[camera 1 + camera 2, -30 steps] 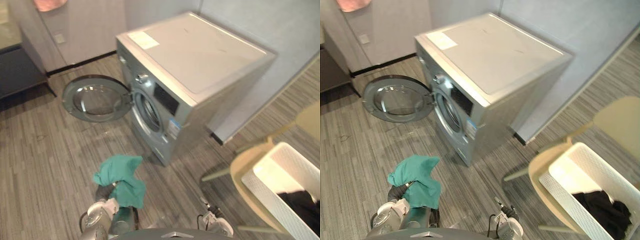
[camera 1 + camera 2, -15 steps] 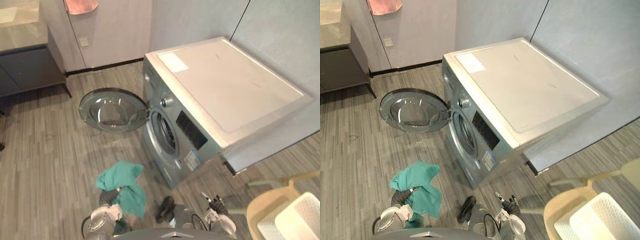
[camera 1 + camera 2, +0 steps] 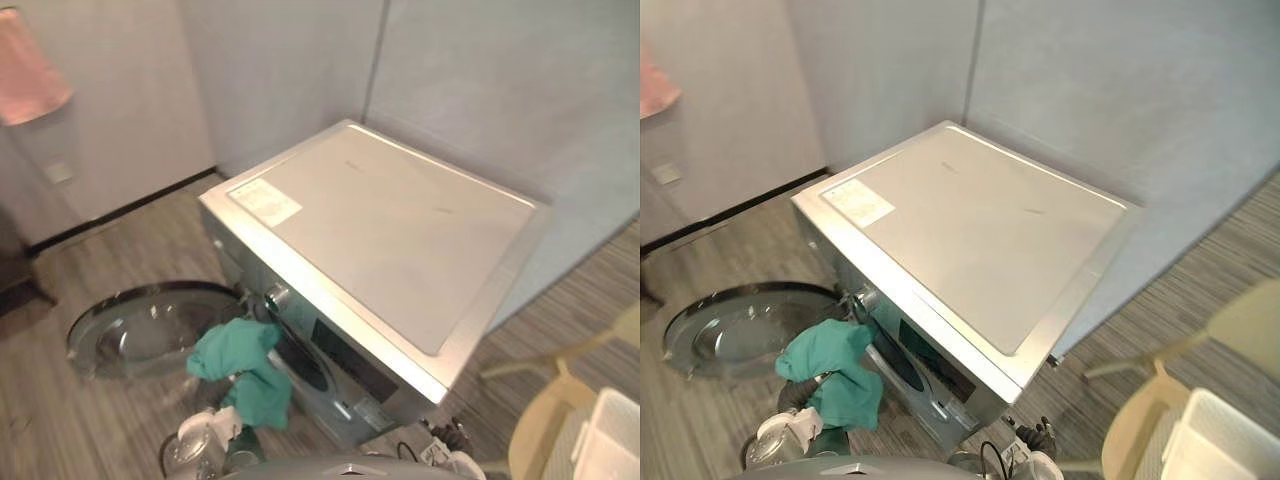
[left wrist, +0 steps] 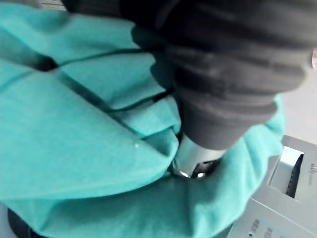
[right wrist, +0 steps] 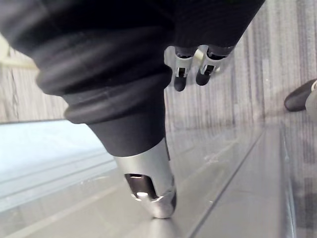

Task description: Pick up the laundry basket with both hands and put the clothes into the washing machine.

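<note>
Teal crumpled cloth garment [image 3: 245,365] is bunched in my left hand [image 4: 195,151], fingers clenched into its folds and held up near the dark round drum opening [image 3: 308,365] of the silver-grey front-loading washing machine [image 3: 400,230]; lined up to push in, I judge. Round glass-windowed door [image 3: 140,325] stands swung wide to my left, leaving the way free. Right hand [image 5: 148,188] hangs low, fingers relaxed, gripping nothing. White perforated plastic laundry basket [image 3: 612,440] sits on a pale wooden chair [image 3: 540,425], well apart to my right. Grey plank floor [image 3: 110,250]; pale grey walls [image 3: 480,80] corner in the machine
</note>
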{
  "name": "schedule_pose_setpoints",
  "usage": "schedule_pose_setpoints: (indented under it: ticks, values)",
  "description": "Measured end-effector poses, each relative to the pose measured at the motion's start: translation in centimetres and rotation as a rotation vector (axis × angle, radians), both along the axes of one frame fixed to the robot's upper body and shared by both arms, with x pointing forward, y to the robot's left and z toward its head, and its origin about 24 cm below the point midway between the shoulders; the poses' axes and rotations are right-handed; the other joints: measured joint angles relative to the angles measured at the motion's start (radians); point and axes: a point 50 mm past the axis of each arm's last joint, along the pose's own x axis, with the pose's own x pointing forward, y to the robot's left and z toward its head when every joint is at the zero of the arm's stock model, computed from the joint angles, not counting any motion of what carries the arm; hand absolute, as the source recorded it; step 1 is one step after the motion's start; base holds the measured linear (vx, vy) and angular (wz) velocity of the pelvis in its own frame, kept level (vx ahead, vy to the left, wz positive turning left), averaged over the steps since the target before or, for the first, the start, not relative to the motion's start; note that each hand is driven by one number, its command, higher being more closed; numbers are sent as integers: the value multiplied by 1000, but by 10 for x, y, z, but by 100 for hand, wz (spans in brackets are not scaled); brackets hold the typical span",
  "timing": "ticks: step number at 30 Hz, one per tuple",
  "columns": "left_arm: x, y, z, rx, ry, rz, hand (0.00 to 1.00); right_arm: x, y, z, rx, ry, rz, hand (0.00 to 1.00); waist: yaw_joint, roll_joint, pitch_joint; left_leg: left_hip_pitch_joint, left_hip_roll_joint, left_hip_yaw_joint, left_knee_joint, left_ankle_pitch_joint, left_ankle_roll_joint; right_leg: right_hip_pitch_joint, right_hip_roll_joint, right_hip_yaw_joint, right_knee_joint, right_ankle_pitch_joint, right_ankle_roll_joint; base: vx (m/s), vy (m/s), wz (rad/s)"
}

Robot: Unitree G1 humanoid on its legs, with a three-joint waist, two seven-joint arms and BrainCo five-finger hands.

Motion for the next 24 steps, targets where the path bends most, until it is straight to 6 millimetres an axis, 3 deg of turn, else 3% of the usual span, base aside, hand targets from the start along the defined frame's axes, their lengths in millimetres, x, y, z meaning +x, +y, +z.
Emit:
schedule_pose_setpoints:
  ticks: [1,2,3,4,5,6,8,10,11,14,16,17,18,20,21,24]
  values:
    - [-3,0,0,-3,6,11,100,-1,-2,0,-9,2,2,0,2,9,-8,25,-7,-55,-58,30,9,-10,3,31,6,-3,14,123,471,-169]
    - [-9,0,-2,-7,23,18,100,-2,-7,1,-26,5,2,0,-2,36,-31,62,-17,-137,-120,55,-65,-30,7,88,28,-11,48,125,457,-122]
    - [-9,0,-2,-6,26,22,100,-5,-9,1,-31,14,-1,0,-15,31,-37,91,-27,-134,-152,-1,-146,-39,-3,115,31,-9,71,143,584,-106]
    - [-3,6,-1,19,15,6,100,-15,-5,-4,-6,45,-21,0,-33,-53,-63,88,-95,-80,-175,-16,-179,-67,-85,142,38,5,110,128,549,-58]
    - [1,6,-1,23,12,-9,100,-20,0,-6,14,56,-15,0,-37,-79,-65,94,-131,-55,-173,-17,-165,-67,-116,143,22,31,112,84,424,-44]
    - [2,5,-1,21,10,-14,100,-20,1,-7,17,58,-13,0,-38,-83,-66,98,-144,-42,-175,-18,-156,-68,-131,143,16,39,116,39,276,-43]
    - [13,-4,3,14,-21,-59,100,-21,6,-11,43,63,12,0,-48,-74,-75,103,-188,26,-178,-26,-126,-89,-188,182,-13,72,166,-13,174,-51]
    - [19,-8,5,8,-38,-75,100,-22,11,-13,64,68,41,0,-45,-65,-82,105,-190,62,-178,-30,-119,-107,-195,213,-26,88,168,-27,107,-59]
    - [21,-11,4,5,-39,-85,100,-23,15,-16,84,77,63,0,-41,-50,-84,103,-190,92,-181,-31,-115,-126,-198,235,-41,103,166,-28,63,-63]
    - [20,-13,-2,-3,-10,-92,100,-22,19,-19,101,87,83,0,-41,-38,-83,105,-185,143,-196,-29,-109,-156,-199,262,-64,129,139,-31,53,-57]
    - [15,-11,-8,-6,19,-74,100,-19,20,-19,82,95,124,0,-40,-35,-82,113,-158,186,-213,-30,-110,-193,-176,248,-63,168,99,-20,-5,-75]
    - [11,-8,-11,-4,37,-56,100,-19,18,-19,66,99,146,0,-24,-32,-80,123,-124,217,-231,-27,-116,-228,-151,155,-48,214,48,-36,-38,-109]
    - [9,-4,-11,3,38,-46,100,-6,18,-16,58,69,163,0,-14,-21,-75,128,-85,261,-259,-8,-110,-270,-146,11,5,196,1,-42,-81,-110]
    - [10,2,-11,11,35,-20,100,1,25,-16,64,60,216,0,-17,-77,-56,142,-87,296,-283,8,-120,-329,-202,-181,238,60,0,-35,-117,-59]
    - [9,2,-12,10,40,-24,100,1,27,-16,58,69,237,0,-16,-94,-47,143,-87,298,-277,1,-131,-328,-217,-238,257,30,13,-2,-131,-25]
    - [13,-3,-10,-14,19,-34,100,5,30,-18,34,87,302,0,-5,-91,20,119,-62,267,-272,6,-126,-348,-180,-254,253,20,22,10,-132,-13]
